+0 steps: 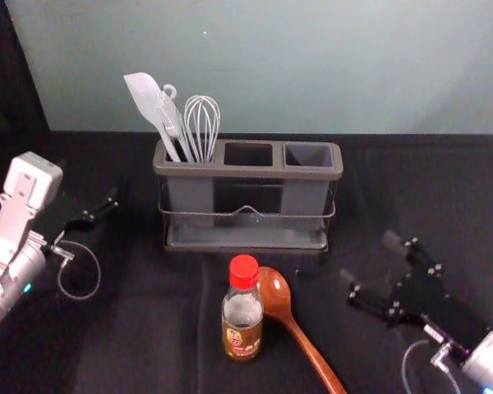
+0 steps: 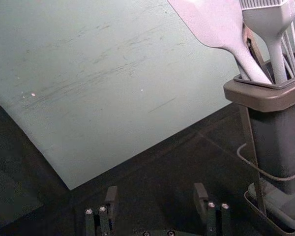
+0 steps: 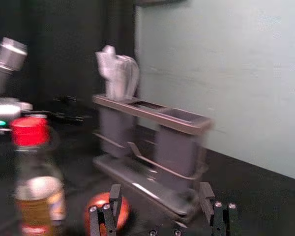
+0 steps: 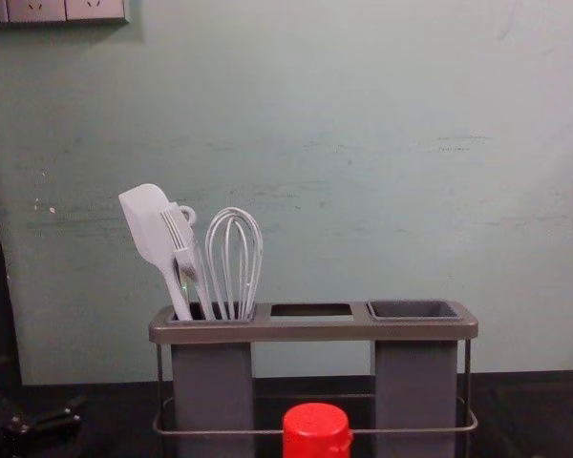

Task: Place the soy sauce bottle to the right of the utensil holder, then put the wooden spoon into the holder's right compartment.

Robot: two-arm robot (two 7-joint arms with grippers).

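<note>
The soy sauce bottle (image 1: pixel 242 316), red-capped, stands upright in front of the utensil holder (image 1: pixel 246 238). Beside its right side lies the wooden spoon (image 1: pixel 300 335), bowl toward the holder. My right gripper (image 1: pixel 370 275) is open over the table, right of the spoon and apart from it; in the right wrist view the gripper (image 3: pixel 161 196) has nothing between its fingers, and the bottle (image 3: pixel 38 196) stands off to one side. My left gripper (image 1: pixel 99 215) is parked left of the holder; in the left wrist view the gripper (image 2: pixel 155 196) is open and empty.
A white spatula (image 4: pixel 153 234), a brush (image 4: pixel 183 250) and a whisk (image 4: pixel 233 258) stand in the holder's left compartment. The right compartment (image 4: pixel 413 310) holds nothing visible. A pale wall (image 1: pixel 312 66) rises behind the black-covered table (image 1: pixel 148 328).
</note>
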